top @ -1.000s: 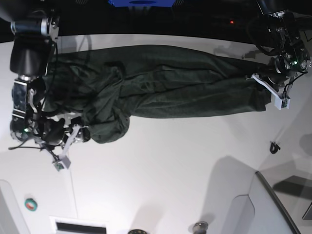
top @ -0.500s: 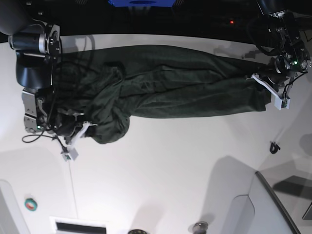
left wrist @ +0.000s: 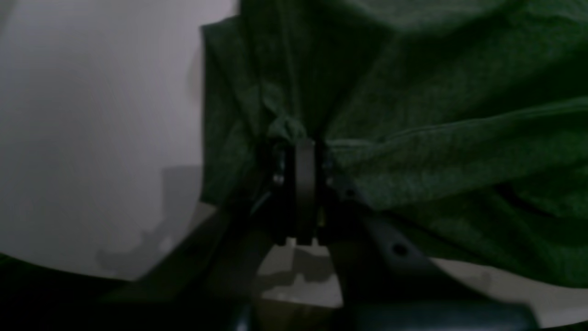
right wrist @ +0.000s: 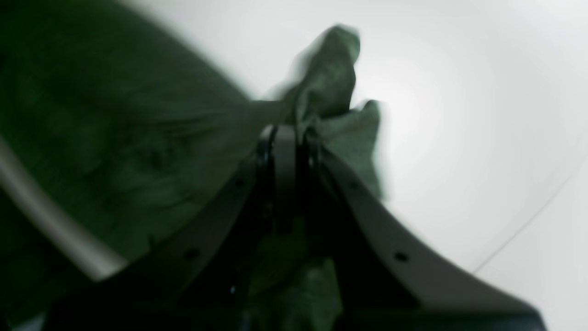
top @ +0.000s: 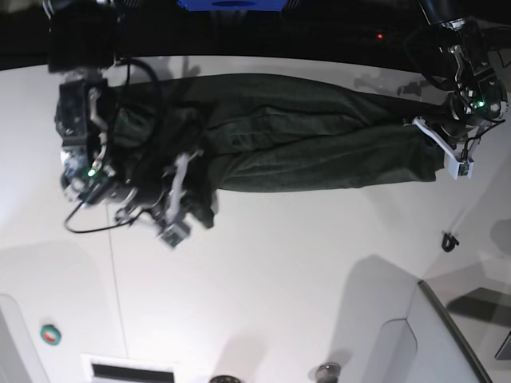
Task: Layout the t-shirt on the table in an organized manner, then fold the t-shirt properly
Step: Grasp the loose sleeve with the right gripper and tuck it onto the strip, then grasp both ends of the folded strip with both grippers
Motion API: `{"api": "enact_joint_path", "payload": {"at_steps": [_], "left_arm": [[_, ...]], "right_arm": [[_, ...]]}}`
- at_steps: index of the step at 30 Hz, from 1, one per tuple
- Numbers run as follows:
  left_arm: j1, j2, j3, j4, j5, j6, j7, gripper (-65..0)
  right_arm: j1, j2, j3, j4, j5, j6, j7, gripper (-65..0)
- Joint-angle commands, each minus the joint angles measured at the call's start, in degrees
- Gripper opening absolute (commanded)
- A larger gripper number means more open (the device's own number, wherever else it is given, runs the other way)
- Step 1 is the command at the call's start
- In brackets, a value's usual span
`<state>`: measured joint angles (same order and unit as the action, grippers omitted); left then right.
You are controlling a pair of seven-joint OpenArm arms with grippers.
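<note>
I had the t-shirt point(top: 303, 136) stretched as a long rumpled band across the upper part of the counter point(top: 271, 271), still bunched at the left of the base view, so the layout was only partly done and no fold had begun. My left claw point(left wrist: 301, 138) was pinched tight on a gathered edge at the right end. My right claw point(right wrist: 291, 126) was clamped on a tuft of cloth at the left.

No readable text, label, brand or number anywhere (wrist views dim, blurred).
</note>
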<state>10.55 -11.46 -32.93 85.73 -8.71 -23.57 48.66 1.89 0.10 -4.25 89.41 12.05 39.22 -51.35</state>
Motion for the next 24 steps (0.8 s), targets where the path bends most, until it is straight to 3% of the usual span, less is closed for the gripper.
{"api": "enact_joint_path", "payload": {"at_steps": [1,10,18,20,24], "left_arm": [[-0.3,-1.1,-0.3,1.1,-0.4,0.1,-0.8,-65.0],[-0.6,-1.2,-0.3,1.2,-0.1,0.1,-0.8,-65.0],[-0.2,-0.9,-0.3,5.2,-0.1,0.1,-0.7,-65.0],[-0.1,-1.0,-0.5,6.3,-0.1,0.1,-0.7,-61.7],[-0.5,-1.2,-0.7,6.6,-0.1,0.1,-0.6,-47.6]], "right_arm": [[0.4,-0.4,-1.9,2.8,1.0,0.2,1.0,-64.8],[0.3,-1.2,-18.6,5.0,1.0,0.0,1.2,-64.8],[3.9,-2.5,-24.0,-4.5,1.0,0.0,0.8,-64.2],[3.9,-2.5,-24.7,-5.5,1.0,0.0,0.8,-58.5],[3.6,-1.1,-23.4,-1.3,1.0,0.0,0.7,-38.7]]}}
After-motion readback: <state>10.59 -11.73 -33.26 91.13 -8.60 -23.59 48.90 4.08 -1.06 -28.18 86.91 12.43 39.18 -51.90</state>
